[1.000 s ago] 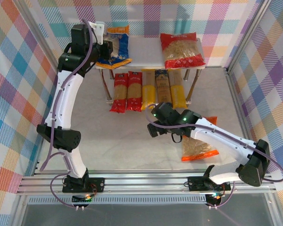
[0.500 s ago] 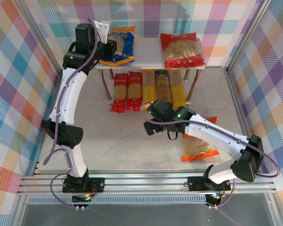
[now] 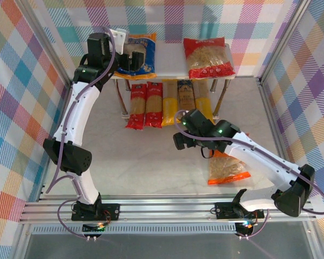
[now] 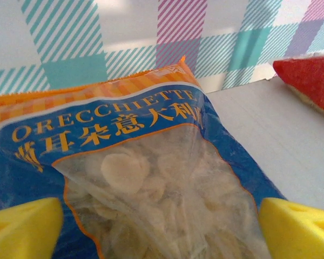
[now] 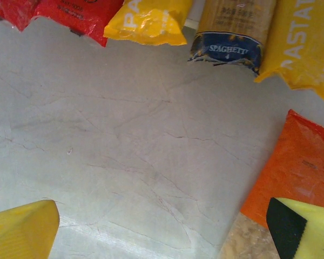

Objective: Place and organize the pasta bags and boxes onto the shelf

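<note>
The blue-and-orange bag (image 3: pixel 142 51) is sitting at the left end of the shelf (image 3: pixel 170 56), on its top board, with its far end pointing toward the back wall. The left gripper (image 4: pixel 161 205) is letting go of it, fingers spread wide, one beside each long side. To the right of this bag, bare board is stretching as far as the red bag (image 3: pixel 208 56), which is lying on the right end, well apart.

Under the top board five slim packs are lying side by side: two red packs (image 3: pixel 136 105), a yellow pack (image 3: pixel 169 102), a tan pack (image 3: pixel 186 93) and a second yellow pack (image 3: pixel 204 105). Their near ends are sticking out past the front edge, between the thin legs (image 3: pixel 120 100).

The orange bag (image 3: pixel 227 170) is lying flat on the table (image 3: pixel 140 162), partly under the right arm. The right gripper (image 5: pixel 163 210) is hanging over bare tabletop, jaws released and holding nothing — the pack ends are lying ahead of it and the orange bag just beside one finger.

The table is showing pale, veined and open on the left — checked walls (image 3: pixel 21 108) and metal frame posts (image 3: pixel 283 46) are closing it in.
</note>
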Tool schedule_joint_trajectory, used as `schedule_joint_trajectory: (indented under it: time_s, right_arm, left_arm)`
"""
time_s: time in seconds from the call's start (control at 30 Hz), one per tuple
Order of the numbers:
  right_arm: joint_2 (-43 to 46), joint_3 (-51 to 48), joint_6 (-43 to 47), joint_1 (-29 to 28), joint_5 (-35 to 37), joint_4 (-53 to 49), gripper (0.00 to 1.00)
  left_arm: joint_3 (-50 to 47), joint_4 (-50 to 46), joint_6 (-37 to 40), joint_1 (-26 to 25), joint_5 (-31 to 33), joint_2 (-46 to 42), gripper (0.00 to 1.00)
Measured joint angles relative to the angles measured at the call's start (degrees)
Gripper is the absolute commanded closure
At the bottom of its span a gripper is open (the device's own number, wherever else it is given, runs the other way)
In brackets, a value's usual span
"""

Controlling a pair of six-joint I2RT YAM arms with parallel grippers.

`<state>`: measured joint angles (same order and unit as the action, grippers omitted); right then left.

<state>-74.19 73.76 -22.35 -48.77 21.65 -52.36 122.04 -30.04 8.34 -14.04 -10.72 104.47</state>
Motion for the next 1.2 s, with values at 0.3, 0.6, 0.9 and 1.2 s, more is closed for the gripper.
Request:
schedule_joint_trajectory:
  time_s: [0.3, 0.6, 0.9, 1.2]
  right_arm:
    - [3.80, -3.39, -4.66, 7.41, -0.92, -4.22, 0.01]
    - [8.94, -14.25, -8.17, 24.20, -5.49, -6.10, 0.01]
    - [8.41, -28.11, -11.32, 32.35, -6.27, -3.69, 0.01]
    - [3.52, -28.61, -10.80, 36.85, -4.11, 2.82, 0.01]
  left_arm:
    - [-3.98, 6.91, 0.11, 0.35, 0.28, -3.52, 0.00]
    - [-12.31, 12.28, -0.70, 2.84, 2.47, -18.21, 0.00]
    - [-45.88, 17.31, -9.92, -4.61, -4.74, -47.15, 0.03]
    - [-52.04, 13.22, -12.20, -8.07, -6.80, -52.46, 0.03]
